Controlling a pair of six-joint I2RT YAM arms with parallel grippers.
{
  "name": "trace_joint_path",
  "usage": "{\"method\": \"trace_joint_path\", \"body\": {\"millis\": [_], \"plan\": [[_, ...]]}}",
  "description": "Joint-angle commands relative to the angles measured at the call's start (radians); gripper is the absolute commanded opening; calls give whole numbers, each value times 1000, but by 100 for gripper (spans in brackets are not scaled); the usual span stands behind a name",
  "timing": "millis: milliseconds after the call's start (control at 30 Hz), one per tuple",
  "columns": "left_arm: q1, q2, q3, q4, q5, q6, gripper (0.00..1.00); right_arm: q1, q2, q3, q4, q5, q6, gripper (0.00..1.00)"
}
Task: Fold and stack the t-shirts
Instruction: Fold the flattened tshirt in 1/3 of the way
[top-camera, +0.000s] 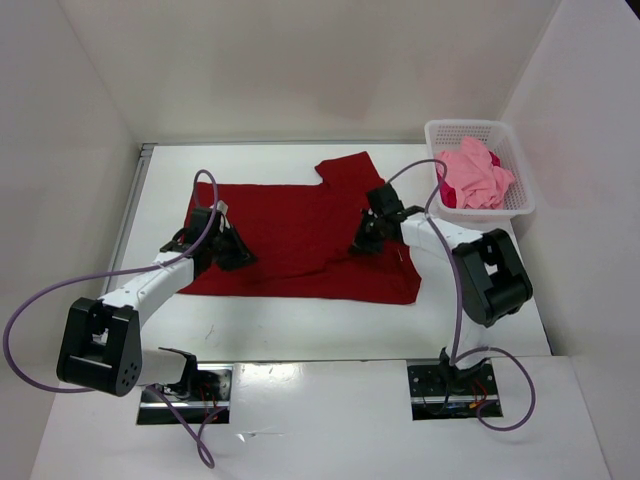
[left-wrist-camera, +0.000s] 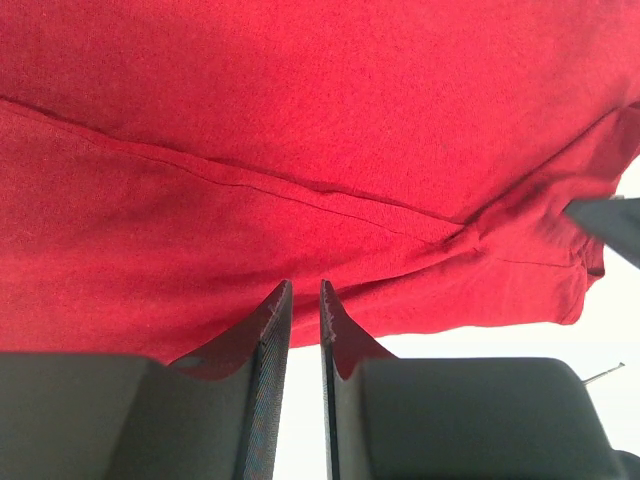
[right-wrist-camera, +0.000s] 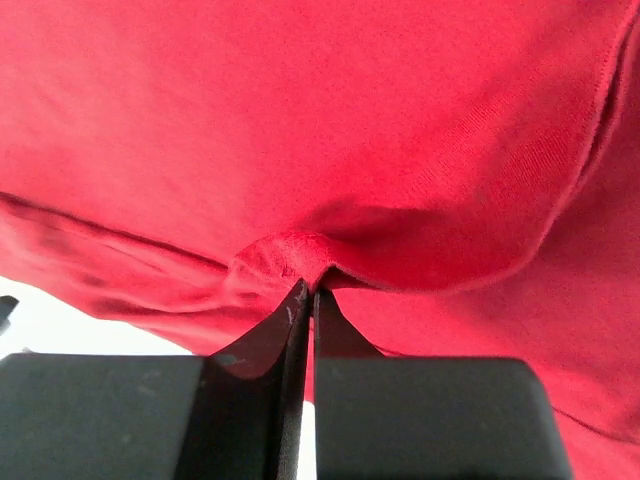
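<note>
A dark red t-shirt (top-camera: 300, 225) lies spread on the white table, one sleeve pointing toward the back. My left gripper (top-camera: 238, 250) rests low over its left part. In the left wrist view its jaws (left-wrist-camera: 300, 287) stand a narrow gap apart at the cloth's edge (left-wrist-camera: 300, 130), and bare table shows between them. My right gripper (top-camera: 363, 244) is on the shirt's right part. It is shut (right-wrist-camera: 307, 290) on a small raised pinch of the red cloth (right-wrist-camera: 290, 255). A light pink t-shirt (top-camera: 478, 172) lies bunched in the basket, with a bit of magenta t-shirt (top-camera: 448, 196) beside it.
The white mesh basket (top-camera: 522, 205) stands at the back right, against the right wall. White walls close the table in on the left, back and right. Purple cables loop from both arms over the table.
</note>
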Motion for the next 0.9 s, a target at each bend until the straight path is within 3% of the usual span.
{"method": "trace_joint_path", "body": {"millis": [0,300,467,633,700,733,767,800,867], "plan": [[6,-6,14,21,10,-3,24,3,51,133,13,-22,-17,2],[6,3,54,11,0,-3,24,3,226,334,18,-71,1,4],[6,3,81,-9,-19,-3,24,12,240,377,59,-132,26,43],[6,14,81,-28,-40,26,24,12,162,339,50,-123,6,47],[15,14,81,-28,-51,38,24,12,125,279,50,-123,6,33],[15,23,72,-38,-51,49,24,23,81,212,67,-123,6,17],[26,23,72,-38,-51,49,24,23,59,177,67,-132,6,17],[35,23,60,-49,-51,49,24,35,25,144,67,-132,6,6],[46,43,48,-58,-39,58,24,69,2,55,78,-132,6,0]]}}
